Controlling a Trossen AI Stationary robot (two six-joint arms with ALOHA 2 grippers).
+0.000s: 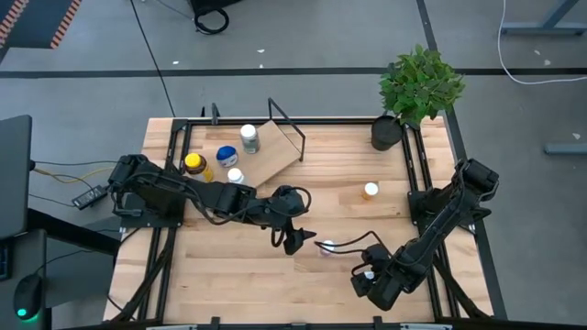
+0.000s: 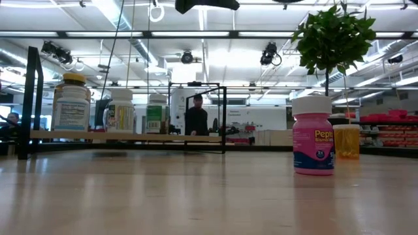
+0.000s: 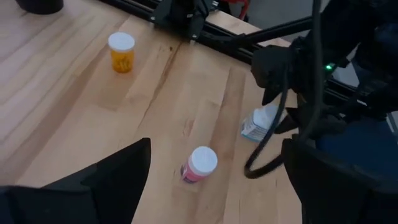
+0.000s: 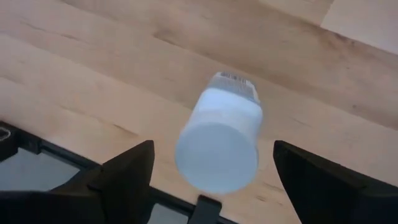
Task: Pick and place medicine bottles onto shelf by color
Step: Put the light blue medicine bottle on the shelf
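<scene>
We see our left gripper (image 1: 295,242) spread wide above the pink bottle (image 3: 198,165), our right gripper (image 4: 211,180) wide around a white bottle (image 4: 219,142).

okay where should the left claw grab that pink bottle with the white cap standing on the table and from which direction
Grip the pink bottle across its round body just under the white cap, coming down from above. It stands upright and apart from other things, with the open left claw already above it.

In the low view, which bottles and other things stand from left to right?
Yellow-capped bottle → white-capped bottle → person in the room behind → pink bottle → orange bottle.
</scene>
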